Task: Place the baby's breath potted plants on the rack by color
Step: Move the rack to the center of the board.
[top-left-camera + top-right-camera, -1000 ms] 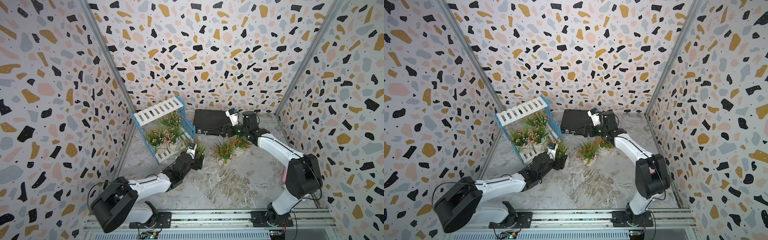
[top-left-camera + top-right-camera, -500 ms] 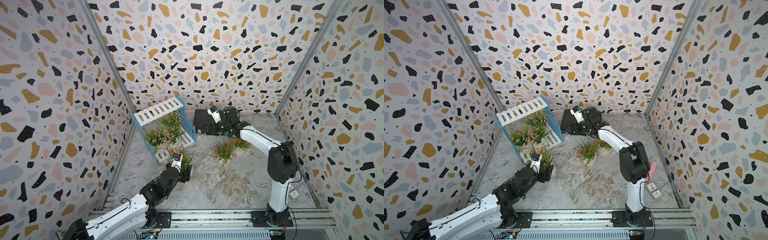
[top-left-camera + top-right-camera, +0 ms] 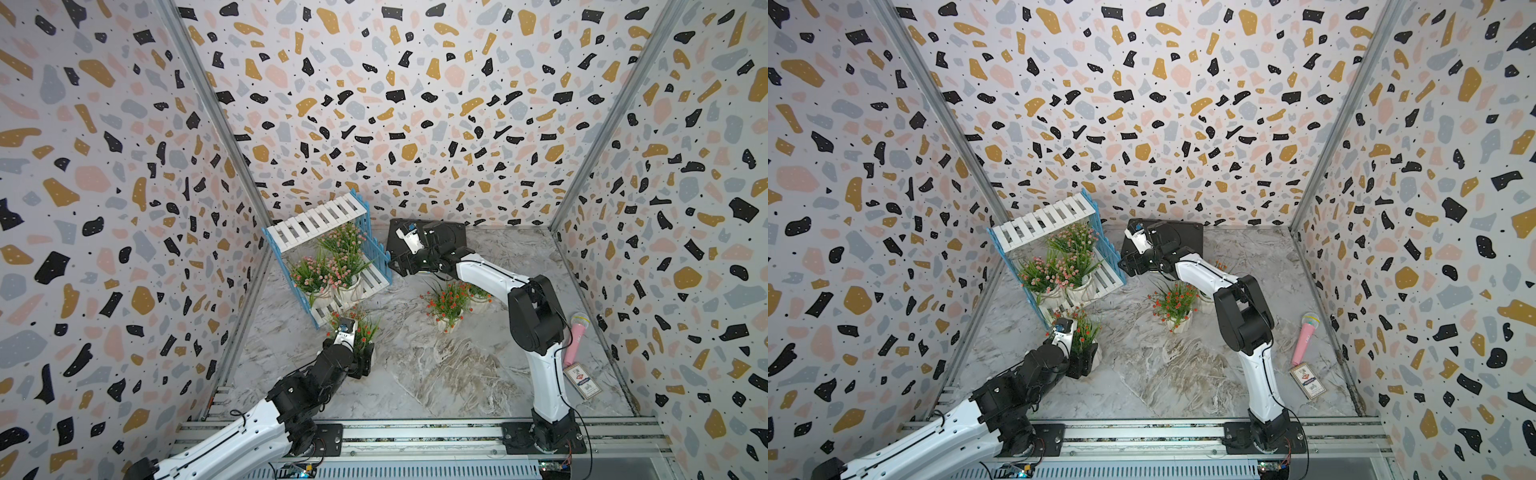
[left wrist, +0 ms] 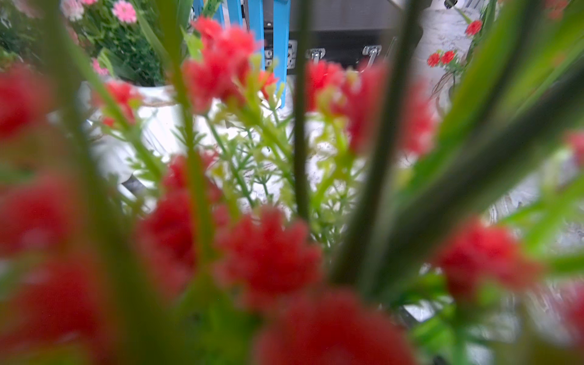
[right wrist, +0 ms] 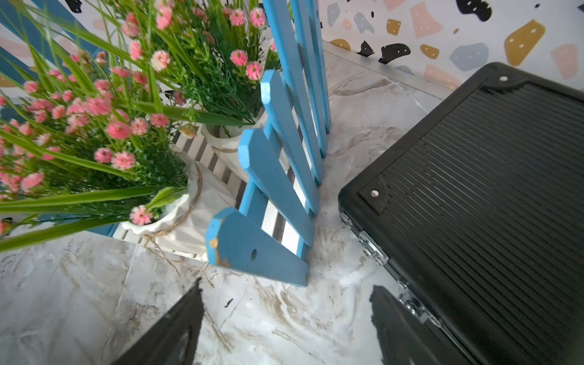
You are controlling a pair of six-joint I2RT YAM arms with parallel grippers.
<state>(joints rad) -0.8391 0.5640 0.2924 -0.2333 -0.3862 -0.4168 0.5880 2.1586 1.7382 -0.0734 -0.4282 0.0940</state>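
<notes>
Currently, one red plant (image 3: 366, 330) is clasped by its white pot between the left jaws, which are spread wide around it, just in front of the near corner of the rack (image 3: 316, 220). Whether the pot is lifted off the surface (image 3: 436, 374) cannot be told. In the left wrist view the frame is filled by blurred red blossoms (image 4: 268, 262), and the jaws themselves are hidden.

The right jaws are held apart with nothing between them. They are kept low over the marbled surface, in the gap between the blue side panel (image 5: 278, 177) of the rack and the black case (image 5: 474, 196). The nearest pink plant (image 5: 104, 136) is found just beyond that panel, apart from the jaws.

On the lower shelf (image 3: 376, 277) of the rack three pink plants are set upright and close together: one at the back (image 3: 345, 240) and two nearer the front (image 3: 309, 276) (image 3: 347, 270).

Two more red plants are left on the surface between the rack and the right arm. One stands in the open (image 3: 446, 303); the other (image 3: 478, 296), just beside it, is partly hidden by the arm.

Six plants are counted in all, three pink and three red, with one rack and one case. A pink microphone (image 3: 577, 340) and a small card box (image 3: 582, 380) are seen near the right wall, well apart from the plants.
</notes>
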